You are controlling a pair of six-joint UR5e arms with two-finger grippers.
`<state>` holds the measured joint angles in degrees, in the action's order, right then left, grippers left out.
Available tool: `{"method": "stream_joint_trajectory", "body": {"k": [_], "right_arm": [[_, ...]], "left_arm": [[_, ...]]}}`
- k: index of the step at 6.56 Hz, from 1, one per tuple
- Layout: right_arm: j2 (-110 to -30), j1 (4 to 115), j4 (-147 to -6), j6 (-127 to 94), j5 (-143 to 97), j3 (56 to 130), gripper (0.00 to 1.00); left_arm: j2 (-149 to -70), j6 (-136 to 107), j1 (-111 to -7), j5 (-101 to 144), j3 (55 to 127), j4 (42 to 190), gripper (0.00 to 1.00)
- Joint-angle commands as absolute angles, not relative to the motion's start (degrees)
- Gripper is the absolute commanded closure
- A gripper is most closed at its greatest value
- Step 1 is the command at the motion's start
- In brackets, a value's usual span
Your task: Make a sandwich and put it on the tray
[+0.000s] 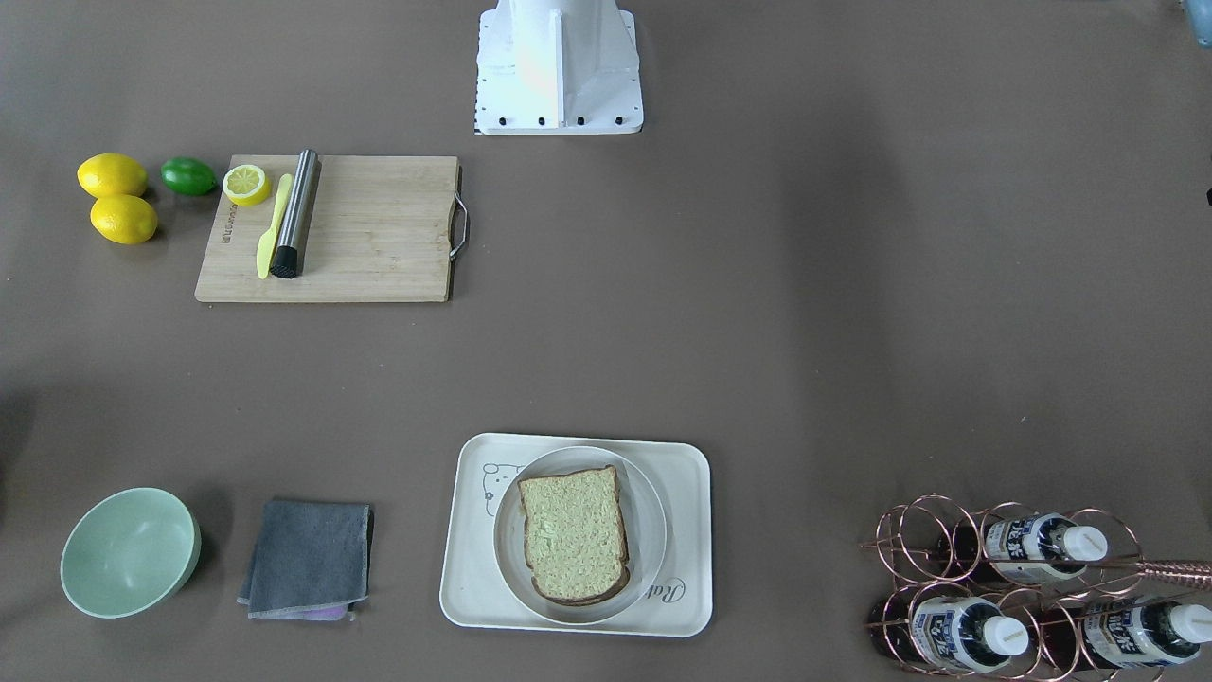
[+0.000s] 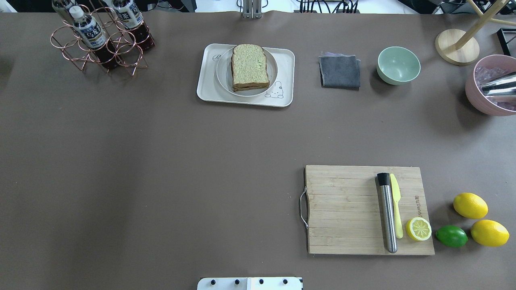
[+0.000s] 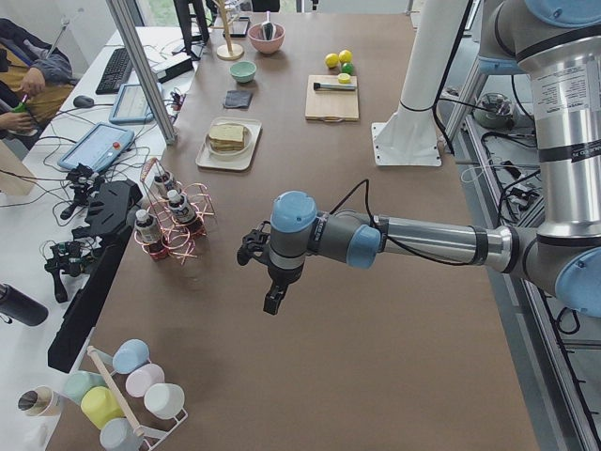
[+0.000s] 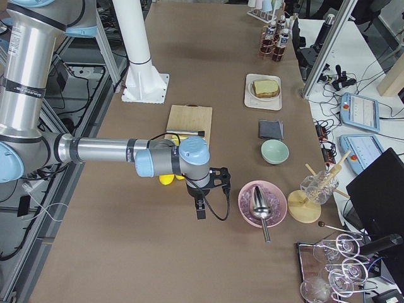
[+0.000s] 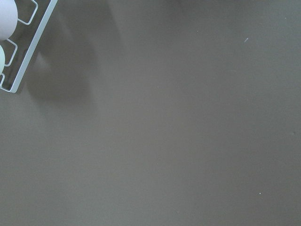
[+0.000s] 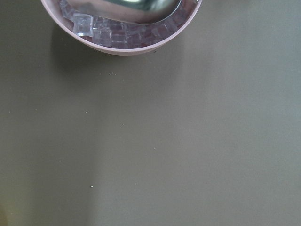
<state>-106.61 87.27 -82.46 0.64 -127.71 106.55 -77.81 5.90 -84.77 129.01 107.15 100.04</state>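
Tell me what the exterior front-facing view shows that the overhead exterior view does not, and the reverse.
Only the front-facing view: the robot's white pedestal rising from its base plate. Only the overhead view: the pink bowl holding a metal scoop, and a round wooden stand. Both: the sandwich on a round plate on the tray, the grey cloth, green bowl, cutting board, lemons, lime and bottle rack.

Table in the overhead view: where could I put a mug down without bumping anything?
Biggest bare patch: the left half, nearer than the rack and left of the board. Also the strip between tray and board. Crowded: the far edge with rack, tray, cloth and green bowl, and the lemons beside the board.
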Motion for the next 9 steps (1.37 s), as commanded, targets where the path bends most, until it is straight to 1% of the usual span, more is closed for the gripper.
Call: {"method": "stream_joint_trajectory", "body": {"k": [1,3,9], "right_arm": [[-106.6,87.3,-82.4,0.6,-127.8,106.6,0.01],[-106.4,87.3,-82.4,0.6,-127.8,106.5,0.0],[-106.1,87.3,-82.2,0.7,-127.9,106.7,0.0]], "left_arm": [[-78.0,6.5,-84.9,130.8,106.5,100.0,0.02],[-78.2,5.9,-84.9,130.9,105.5,99.9,0.02],[-77.3,5.9,-85.0,130.9,105.9,99.8,0.02]]}}
